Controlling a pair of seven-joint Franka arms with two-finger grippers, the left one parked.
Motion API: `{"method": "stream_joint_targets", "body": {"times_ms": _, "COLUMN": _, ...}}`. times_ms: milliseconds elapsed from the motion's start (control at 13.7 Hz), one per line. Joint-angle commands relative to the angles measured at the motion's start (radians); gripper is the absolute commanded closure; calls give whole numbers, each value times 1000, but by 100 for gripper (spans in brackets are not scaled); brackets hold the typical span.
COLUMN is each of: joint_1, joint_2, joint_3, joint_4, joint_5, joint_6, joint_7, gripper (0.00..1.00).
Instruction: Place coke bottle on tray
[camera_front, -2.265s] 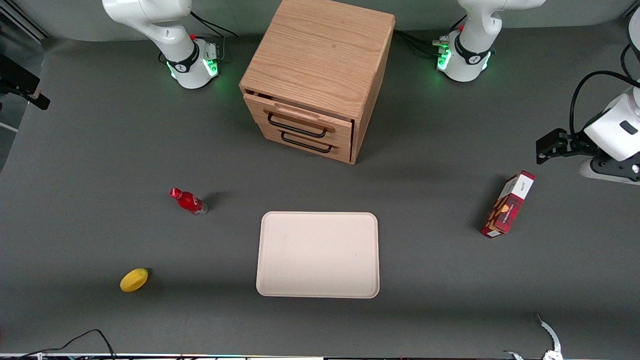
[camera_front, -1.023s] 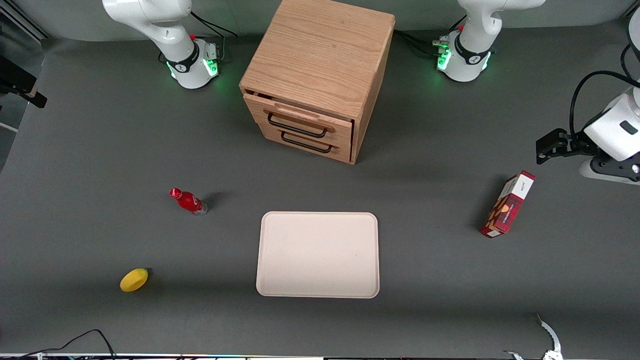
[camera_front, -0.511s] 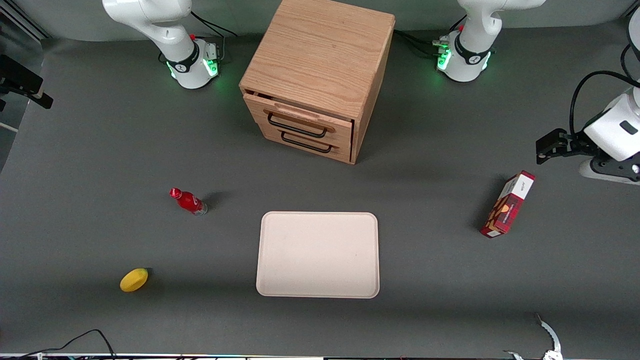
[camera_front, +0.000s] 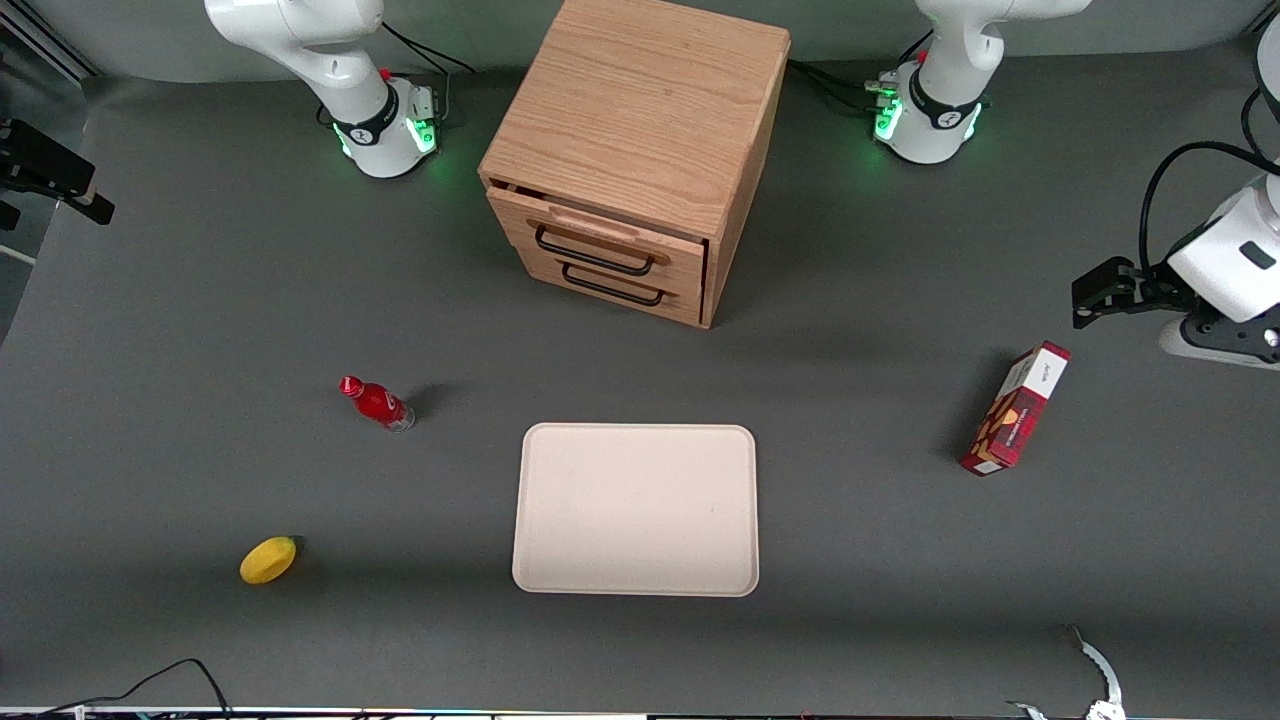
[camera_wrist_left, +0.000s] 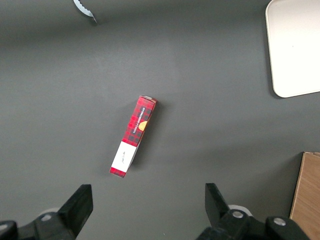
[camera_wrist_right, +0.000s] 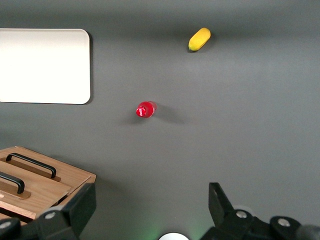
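Bottle (camera_front: 377, 403) stands upright on the grey table (camera_front: 200, 300), red cap on top and clear base on the surface, beside the tray (camera_front: 636, 510) toward the working arm's end of the table, with a strip of bare table between them. From my wrist camera the bottle (camera_wrist_right: 145, 109) shows cap-on as a red disc, apart from the tray (camera_wrist_right: 45, 65).

My gripper (camera_wrist_right: 152, 210) hangs high above the table with its fingers (camera_wrist_right: 75, 210) spread wide apart and nothing between them. It is well apart from the bottle, over bare table farther from the front camera than the bottle. In the front view only a dark part of it (camera_front: 50, 180) shows at the frame edge, at the working arm's end.

Tray: flat, pale cream, nothing on it. It lies nearer the front camera than the wooden drawer unit (camera_front: 640, 150), in front of its two drawers.

A lemon (camera_front: 268, 559) lies on the table nearer the front camera than the bottle. A red carton (camera_front: 1015, 408) lies toward the parked arm's end.
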Motion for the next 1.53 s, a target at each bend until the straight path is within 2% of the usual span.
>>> {"method": "stream_joint_targets", "body": {"times_ms": 0, "joint_1": 5, "joint_2": 6, "joint_3": 2, "joint_4": -5, "joint_5": -4, "joint_6": 11, "joint_7": -3, "gripper": 0}}
{"method": "stream_joint_targets", "body": {"times_ms": 511, "joint_1": 7, "joint_2": 32, "joint_3": 53, "joint_4": -96, "joint_5": -2, "joint_6": 146, "joint_7": 66, "gripper": 0}}
{"method": "stream_joint_targets", "body": {"times_ms": 1169, "joint_1": 7, "joint_2": 30, "joint_3": 98, "joint_4": -356, "joint_5": -24, "joint_6": 418, "joint_7": 140, "gripper": 1}}
{"method": "stream_joint_targets", "body": {"times_ms": 1461, "joint_1": 5, "joint_2": 44, "joint_3": 131, "joint_4": -456, "joint_5": -25, "joint_6": 454, "joint_7": 166, "gripper": 1}}
